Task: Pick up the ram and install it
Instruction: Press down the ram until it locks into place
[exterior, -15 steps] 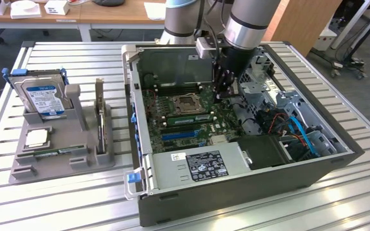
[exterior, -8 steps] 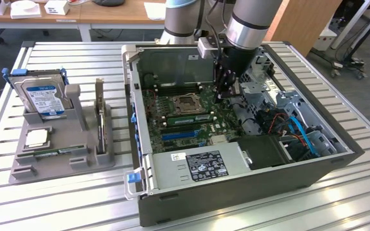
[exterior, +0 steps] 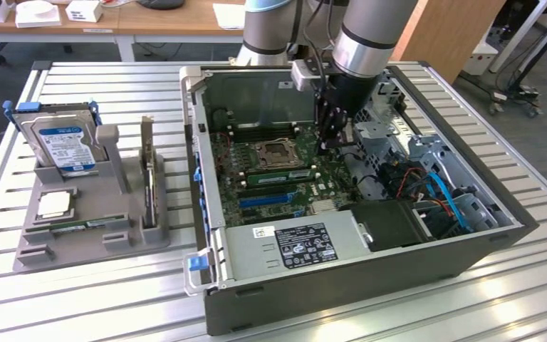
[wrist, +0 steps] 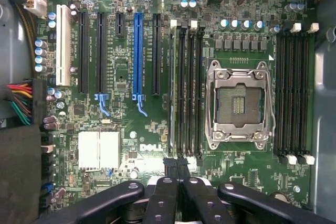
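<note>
Seating looks like the step in hand: the ram (wrist: 172, 87) stands in the memory slot (wrist: 174, 23) beside the CPU socket (wrist: 239, 100), fingers (wrist: 169, 169) pinched narrow at its end; finishing calls for straight, even pressure.

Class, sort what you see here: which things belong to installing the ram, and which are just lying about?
Job in hand:
ram, gripper, memory slots, computer case

Lying about:
hard drive, expansion card, grey holder
</note>
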Controlling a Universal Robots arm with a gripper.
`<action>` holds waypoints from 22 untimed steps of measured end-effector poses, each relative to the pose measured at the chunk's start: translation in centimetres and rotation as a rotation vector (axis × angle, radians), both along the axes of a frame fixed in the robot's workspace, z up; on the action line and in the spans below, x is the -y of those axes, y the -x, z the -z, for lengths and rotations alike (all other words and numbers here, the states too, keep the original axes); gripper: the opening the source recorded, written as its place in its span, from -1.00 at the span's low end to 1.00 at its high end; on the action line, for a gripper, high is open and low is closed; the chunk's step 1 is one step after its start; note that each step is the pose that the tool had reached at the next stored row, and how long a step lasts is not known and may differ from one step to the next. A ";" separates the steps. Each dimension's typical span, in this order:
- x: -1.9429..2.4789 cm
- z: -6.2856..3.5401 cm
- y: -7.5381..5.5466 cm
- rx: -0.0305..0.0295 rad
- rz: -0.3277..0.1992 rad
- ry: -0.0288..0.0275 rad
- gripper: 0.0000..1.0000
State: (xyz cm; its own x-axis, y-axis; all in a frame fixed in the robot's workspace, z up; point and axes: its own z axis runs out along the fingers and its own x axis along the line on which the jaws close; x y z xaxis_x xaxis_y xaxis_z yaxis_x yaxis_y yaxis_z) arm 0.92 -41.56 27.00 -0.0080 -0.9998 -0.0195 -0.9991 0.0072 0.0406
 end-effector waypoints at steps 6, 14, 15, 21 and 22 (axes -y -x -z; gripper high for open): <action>0.00 0.58 0.0 0.0000 0.000 0.0001 -0.80; 0.00 0.95 0.0 0.0000 0.000 0.0002 -0.80; 0.00 0.96 0.0 0.0000 0.000 0.0001 -0.80; -0.13 1.00 0.0 0.0000 0.000 0.0000 -0.80; -0.14 1.01 0.0 0.0000 0.001 0.0000 -0.80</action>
